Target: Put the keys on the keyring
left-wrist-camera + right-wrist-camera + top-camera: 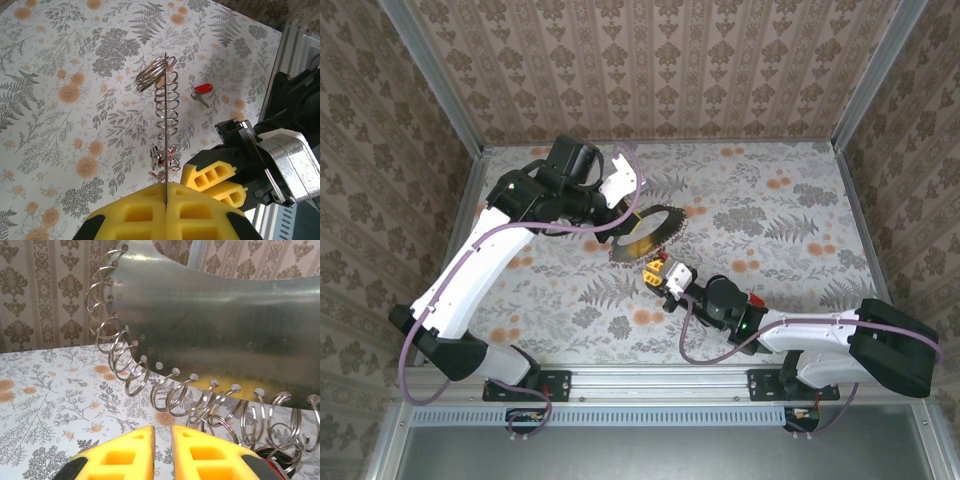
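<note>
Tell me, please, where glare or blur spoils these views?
Right wrist: the keyring carries broad soft glare and a yellow reflection along its lower edge. Left wrist: even light, the red key sharp. Top external: even light, only faint shadows.

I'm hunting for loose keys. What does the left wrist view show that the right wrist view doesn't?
Left wrist, not right wrist: a red-headed key lying loose on the table, and the keyring seen edge-on, clamped in the left gripper. Right wrist, not left wrist: the keyring's broad metal face, with holes along its rim. Both: the wire rings round that rim, and the floral table.
</note>
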Controlling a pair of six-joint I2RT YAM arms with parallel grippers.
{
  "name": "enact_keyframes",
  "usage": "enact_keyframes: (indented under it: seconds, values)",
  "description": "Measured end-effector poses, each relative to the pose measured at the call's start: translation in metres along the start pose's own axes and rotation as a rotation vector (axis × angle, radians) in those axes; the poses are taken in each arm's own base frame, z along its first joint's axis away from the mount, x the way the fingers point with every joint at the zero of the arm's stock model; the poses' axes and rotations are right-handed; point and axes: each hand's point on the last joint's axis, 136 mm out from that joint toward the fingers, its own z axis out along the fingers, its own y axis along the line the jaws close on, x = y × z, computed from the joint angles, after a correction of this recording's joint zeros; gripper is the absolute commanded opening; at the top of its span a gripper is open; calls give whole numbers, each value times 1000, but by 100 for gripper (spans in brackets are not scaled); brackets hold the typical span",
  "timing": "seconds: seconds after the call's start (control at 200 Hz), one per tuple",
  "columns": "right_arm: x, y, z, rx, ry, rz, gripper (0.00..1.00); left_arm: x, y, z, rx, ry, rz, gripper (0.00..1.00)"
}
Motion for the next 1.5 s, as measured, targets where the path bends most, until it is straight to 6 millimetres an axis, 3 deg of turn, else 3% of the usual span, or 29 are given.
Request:
enact_keyframes:
  seconds: [0.295,0.56,1.5]
  values:
    - [-9,-1,6,6,-19,-22,20,-1,-2,-4,-3,-10,2,0]
    - [-2,-4,10,33,3,-36,19,0,-3,-5,-3,-12,2,0]
    - [-6,-11,15,83,-14,-59,14,-1,-2,-7,-11,-26,-5,0]
